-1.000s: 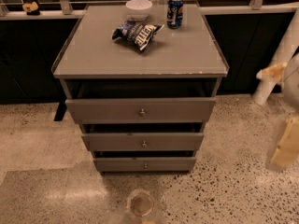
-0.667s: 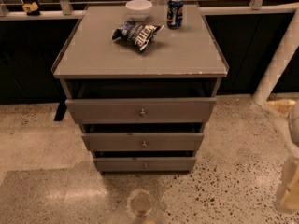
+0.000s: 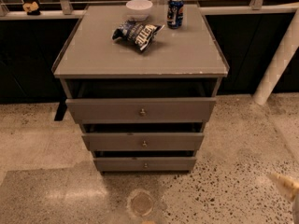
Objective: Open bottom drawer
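The bottom drawer [image 3: 145,164] is the lowest and narrowest of three grey fronts on the cabinet [image 3: 140,55], with a small round metal knob [image 3: 145,165] at its centre. Its front stands just under the middle drawer [image 3: 143,142]. The top drawer [image 3: 140,110] stands out the furthest, with a dark gap above it. Of my gripper [image 3: 286,185] only a pale tip shows at the lower right edge of the camera view, over the floor. It is far to the right of the drawers and touches nothing.
A chip bag [image 3: 136,32], a white bowl [image 3: 139,7] and a blue can [image 3: 175,12] stand on the cabinet top. A white post [image 3: 278,64] leans at the right. A round mark [image 3: 141,203] lies on the speckled floor before the cabinet. A railing runs behind.
My arm has moved down and to the right, from beside the cabinet's right side to the lower right corner. It is nearly out of view now. The drawers have not moved.
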`<state>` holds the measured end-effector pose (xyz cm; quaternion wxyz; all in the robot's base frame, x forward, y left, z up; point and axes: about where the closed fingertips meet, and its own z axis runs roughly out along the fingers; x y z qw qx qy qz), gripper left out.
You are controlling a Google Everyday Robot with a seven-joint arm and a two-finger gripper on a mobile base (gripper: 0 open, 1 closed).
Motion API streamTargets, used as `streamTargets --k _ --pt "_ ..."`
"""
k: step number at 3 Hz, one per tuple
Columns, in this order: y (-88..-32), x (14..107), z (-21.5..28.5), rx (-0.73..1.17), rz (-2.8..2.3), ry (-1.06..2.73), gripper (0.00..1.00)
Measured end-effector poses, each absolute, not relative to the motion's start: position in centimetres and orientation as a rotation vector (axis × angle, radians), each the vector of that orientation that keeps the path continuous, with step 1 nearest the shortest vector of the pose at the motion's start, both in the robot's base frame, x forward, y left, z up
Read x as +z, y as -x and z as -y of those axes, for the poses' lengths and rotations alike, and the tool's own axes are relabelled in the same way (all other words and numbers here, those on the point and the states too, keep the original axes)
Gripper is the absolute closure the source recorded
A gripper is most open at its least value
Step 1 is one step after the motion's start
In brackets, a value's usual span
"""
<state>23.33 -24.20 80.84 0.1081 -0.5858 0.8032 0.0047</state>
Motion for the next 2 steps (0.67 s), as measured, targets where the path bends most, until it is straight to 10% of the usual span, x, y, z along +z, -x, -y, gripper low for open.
streamTargets --k 2 --pt "-14.4 70.6 25.1 -0.03 -2.545 1.54 0.0"
